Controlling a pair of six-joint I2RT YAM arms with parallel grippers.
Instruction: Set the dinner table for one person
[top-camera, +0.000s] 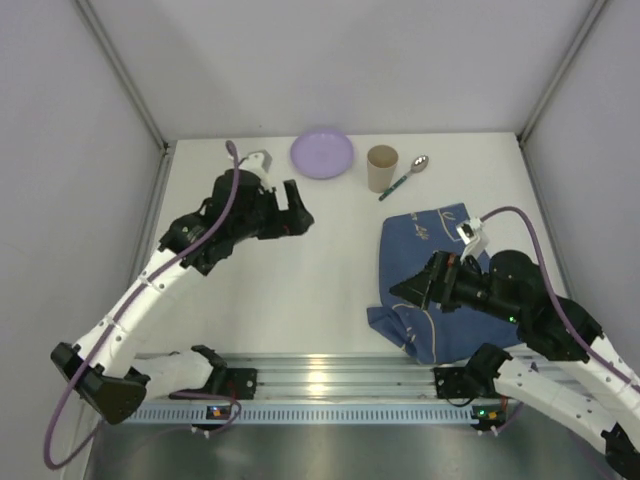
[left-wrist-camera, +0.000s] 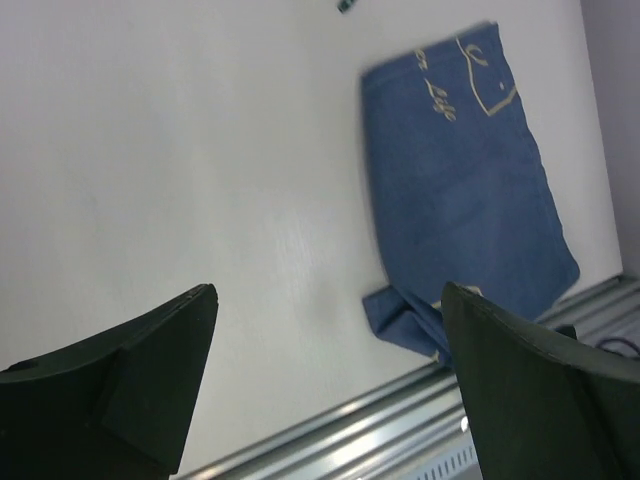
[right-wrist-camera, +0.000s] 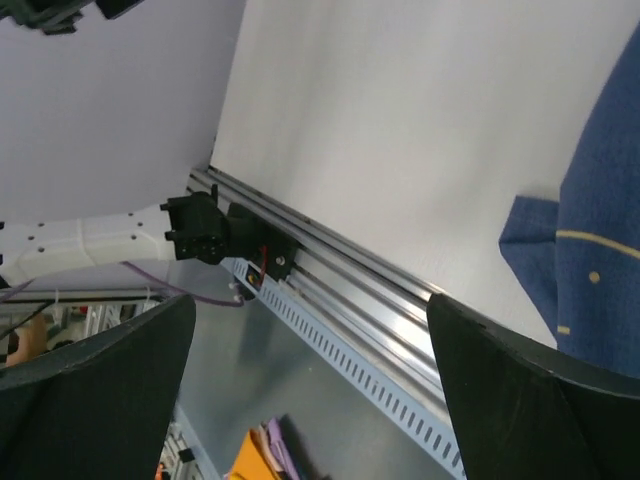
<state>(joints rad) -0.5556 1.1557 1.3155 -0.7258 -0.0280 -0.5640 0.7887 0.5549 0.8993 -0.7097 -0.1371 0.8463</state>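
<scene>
The white dinner table has a ribbed aluminium rail along its near edge. At the back stand a lilac plate, a brown cup and a spoon with a teal handle. A blue cloth mat lies at the right, its near-left corner folded over. My left gripper is open and empty above the table's left middle; its wrist view shows the mat. My right gripper is open and empty, held over the mat's left edge.
Grey walls close in the table on the left, the right and the back. The rail also shows in the left wrist view and in the right wrist view, with the left arm's base mount at its end.
</scene>
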